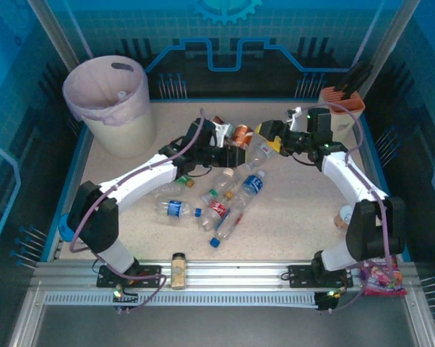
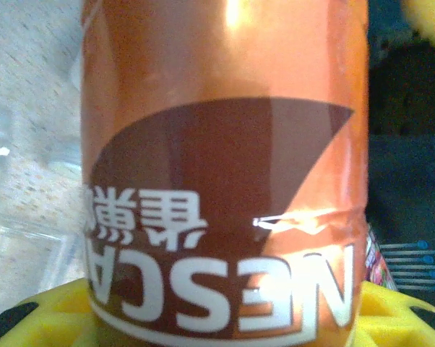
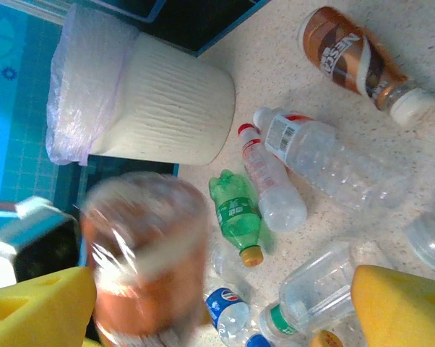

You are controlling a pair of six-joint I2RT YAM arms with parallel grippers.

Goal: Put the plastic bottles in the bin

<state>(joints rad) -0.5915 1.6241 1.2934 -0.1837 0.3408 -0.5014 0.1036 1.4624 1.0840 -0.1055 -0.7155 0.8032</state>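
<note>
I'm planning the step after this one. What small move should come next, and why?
Probably draw the right gripper back: its yellow fingers stand wide apart, while the left gripper appears closed on the brown Nescafé bottle. That would free the left arm to carry it to the bin.

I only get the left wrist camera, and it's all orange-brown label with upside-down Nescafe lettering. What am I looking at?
Observer: A brown coffee bottle, held up off the table.
Visitor: Is the other arm gripping it too?
Observer: No, the right gripper is open, its jaws wide apart with the bottle beside one of them.
</note>
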